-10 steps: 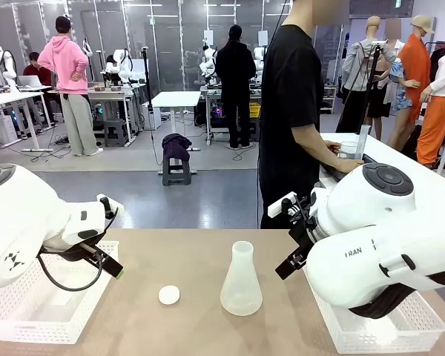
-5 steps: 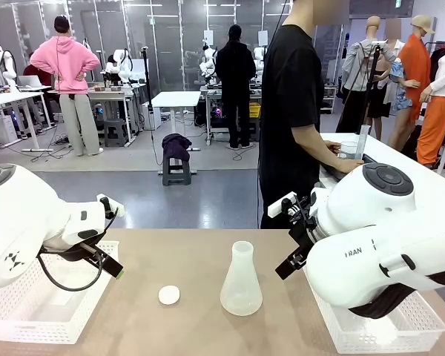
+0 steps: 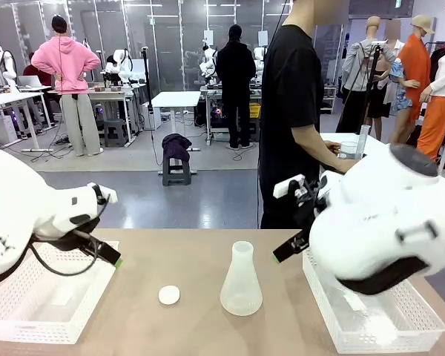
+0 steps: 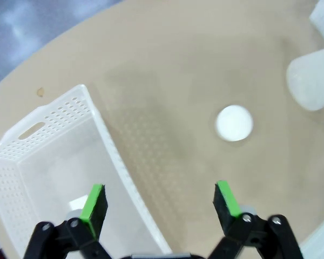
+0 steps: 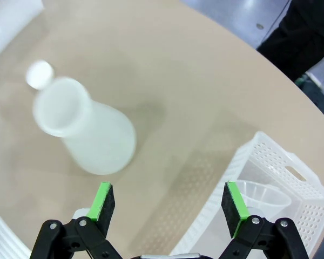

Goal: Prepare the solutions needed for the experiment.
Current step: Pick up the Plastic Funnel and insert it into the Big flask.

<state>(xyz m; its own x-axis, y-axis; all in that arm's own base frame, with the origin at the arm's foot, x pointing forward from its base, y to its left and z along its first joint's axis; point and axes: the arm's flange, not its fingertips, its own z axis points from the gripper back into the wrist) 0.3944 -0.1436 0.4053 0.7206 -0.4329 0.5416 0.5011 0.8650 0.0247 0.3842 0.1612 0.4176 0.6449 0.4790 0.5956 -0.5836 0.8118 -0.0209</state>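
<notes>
Barely begun, by the look of it: the flask stands open mid-counter with the cap just left of it. Whether any solution sits behind its frosted wall I cannot tell. Filling and capping seem left. The left jaws and right jaws hang released, grasping nothing, each above its tray; the right tray holds 1 funnel. Bare counter surrounds the flask, tray rims flanking left and right.
</notes>
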